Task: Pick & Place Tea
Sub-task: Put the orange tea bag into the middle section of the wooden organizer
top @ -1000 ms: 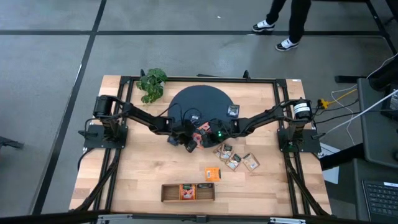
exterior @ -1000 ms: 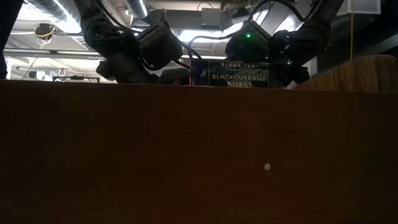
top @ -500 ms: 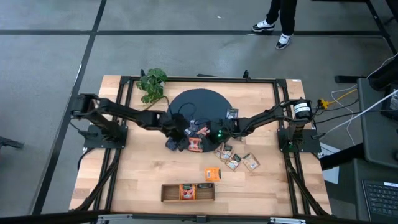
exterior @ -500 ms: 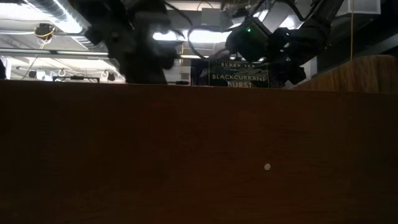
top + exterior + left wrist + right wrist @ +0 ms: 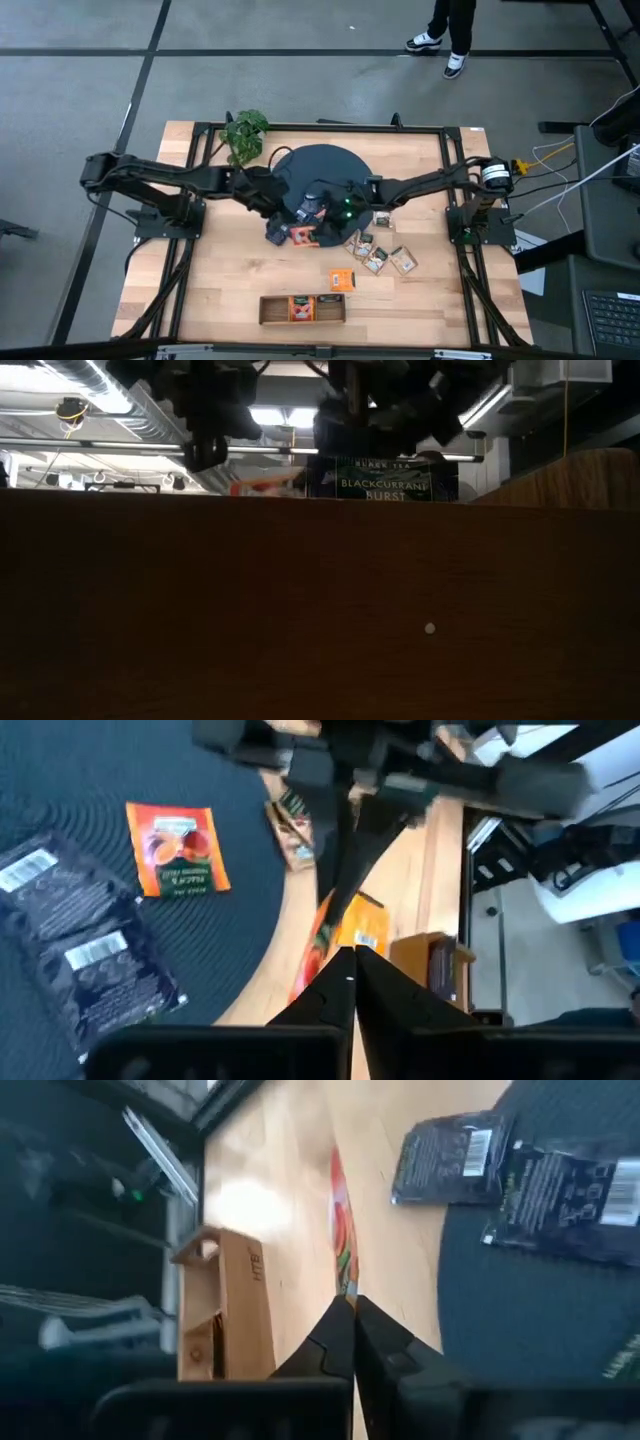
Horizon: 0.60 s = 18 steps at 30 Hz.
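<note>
Both my grippers meet just off the near edge of the dark round mat (image 5: 320,165). Between them is a red-orange tea sachet (image 5: 303,237), seen edge-on in both wrist views. My left gripper (image 5: 296,230) comes from the left and my right gripper (image 5: 315,222) from the right, only the right one shut on the sachet. Another red-orange sachet (image 5: 178,850) and two dark sachets (image 5: 75,925) lie flat on the mat. Several more sachets (image 5: 375,258) lie on the table to the right. My left gripper is shut and empty. The sachet stands on edge and is beyond the fingers, held by the other gripper, above the table. My right gripper pinches the sachet's edge (image 5: 346,1285) between its two fingertips, slanting downward from the right. The sachet stretches away from them edge-on.
The long wooden tray (image 5: 302,308) lies at the near edge, with an orange sachet in its middle compartment. A leafy plant (image 5: 244,133) stands at the far left. In the low view the tray's wall (image 5: 320,610) hides the table. A person's feet (image 5: 440,45) show beyond the table.
Both grippers have risen from the mat's near edge, and the right one has rolled at the wrist and moved left toward the left one. The red-orange sachet has come up with them, off the surface, and now stands on edge. The left arm's elbow has drawn back toward the left.
</note>
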Motion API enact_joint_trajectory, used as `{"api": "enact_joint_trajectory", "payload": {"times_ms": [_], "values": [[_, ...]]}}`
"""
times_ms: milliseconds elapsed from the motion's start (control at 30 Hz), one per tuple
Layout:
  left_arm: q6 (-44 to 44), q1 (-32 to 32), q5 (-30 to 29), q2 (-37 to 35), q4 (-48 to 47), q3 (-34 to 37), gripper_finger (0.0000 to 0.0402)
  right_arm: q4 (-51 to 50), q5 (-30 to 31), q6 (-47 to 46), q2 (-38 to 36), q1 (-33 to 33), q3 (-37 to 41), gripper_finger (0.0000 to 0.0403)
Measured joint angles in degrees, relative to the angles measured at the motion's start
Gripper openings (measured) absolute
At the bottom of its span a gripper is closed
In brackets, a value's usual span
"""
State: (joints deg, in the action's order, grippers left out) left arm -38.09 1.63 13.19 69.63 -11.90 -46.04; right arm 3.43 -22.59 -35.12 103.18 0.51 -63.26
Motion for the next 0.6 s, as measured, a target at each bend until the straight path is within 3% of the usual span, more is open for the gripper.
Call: {"api": "enact_joint_trajectory", "payload": {"times_ms": [200, 433, 600], "values": [[0.4, 0.0, 1.3, -0.6, -1.4, 0.0, 0.0042, -15.7, 3.2, 10.0, 0.0, 0.0, -10.4, 0.0001], [0.5, 0.0, 2.0, -0.7, -0.2, 0.0, 0.0105, -16.5, 3.4, 11.8, 0.0, 0.7, -14.7, 0.0001], [0.9, 0.0, 2.0, -0.7, -0.3, 0.0, 0.0127, -16.6, 2.8, 12.0, 0.0, 0.9, -14.7, 0.0002]]}}
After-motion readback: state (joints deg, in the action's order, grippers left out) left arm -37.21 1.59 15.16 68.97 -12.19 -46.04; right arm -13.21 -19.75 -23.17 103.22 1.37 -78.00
